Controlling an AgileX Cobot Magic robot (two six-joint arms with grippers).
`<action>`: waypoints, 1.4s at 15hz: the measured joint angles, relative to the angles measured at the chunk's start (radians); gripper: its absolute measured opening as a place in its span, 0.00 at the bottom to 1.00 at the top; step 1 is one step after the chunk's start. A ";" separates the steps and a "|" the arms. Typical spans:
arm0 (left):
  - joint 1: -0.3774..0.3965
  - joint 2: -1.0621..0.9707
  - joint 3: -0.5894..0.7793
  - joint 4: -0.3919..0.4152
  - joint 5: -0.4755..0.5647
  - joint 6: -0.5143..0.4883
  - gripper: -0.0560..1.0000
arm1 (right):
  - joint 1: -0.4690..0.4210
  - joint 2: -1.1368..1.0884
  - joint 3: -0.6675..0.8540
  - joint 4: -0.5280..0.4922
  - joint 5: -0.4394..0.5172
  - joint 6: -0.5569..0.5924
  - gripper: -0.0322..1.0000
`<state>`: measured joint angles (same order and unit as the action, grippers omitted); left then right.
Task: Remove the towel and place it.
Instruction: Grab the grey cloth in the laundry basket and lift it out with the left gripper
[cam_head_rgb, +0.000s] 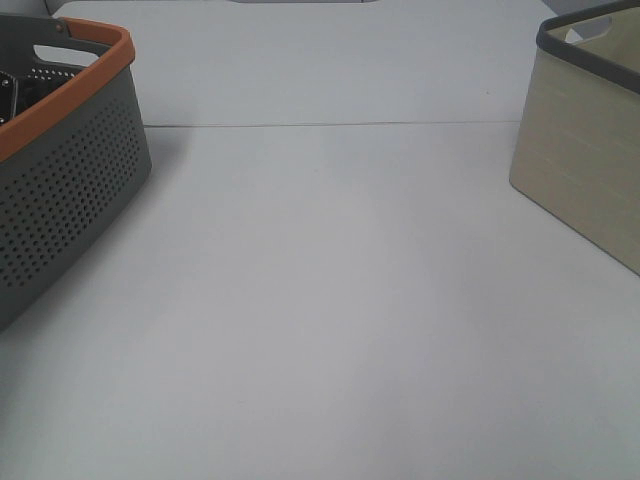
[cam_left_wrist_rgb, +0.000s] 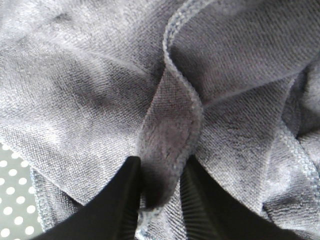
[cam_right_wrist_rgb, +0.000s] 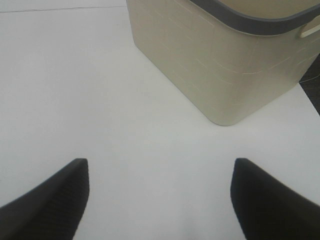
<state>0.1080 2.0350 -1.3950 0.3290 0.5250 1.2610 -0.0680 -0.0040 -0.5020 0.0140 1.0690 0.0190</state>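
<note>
left hand (cam_left_wrist_rgb: 161, 177) pinches a towel (cam_left_wrist_rgb: 90, 85) fold; right hand (cam_right_wrist_rgb: 160, 167) wide near beige basket (cam_right_wrist_rgb: 215, 65).

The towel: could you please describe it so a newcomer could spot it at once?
Start at the grey holed basket with the orange rim, left on the table. The towel lies against its dotted plastic, one hemmed fold pinched in the left tool. Unlike the hard basket and beige bin, it is soft, fuzzy, bluish-grey cloth.
</note>
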 joint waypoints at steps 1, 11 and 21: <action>0.000 0.000 0.000 0.000 0.000 -0.001 0.31 | 0.000 0.000 0.000 0.000 0.000 0.000 0.71; 0.000 -0.001 0.000 -0.017 0.000 -0.041 0.05 | 0.000 0.000 0.000 0.000 0.000 0.000 0.71; 0.000 -0.502 0.000 -0.294 0.171 -0.217 0.05 | 0.000 0.000 0.000 0.000 0.000 0.000 0.71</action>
<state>0.1080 1.5330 -1.3950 0.0350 0.6960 1.0440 -0.0680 -0.0040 -0.5020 0.0140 1.0690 0.0190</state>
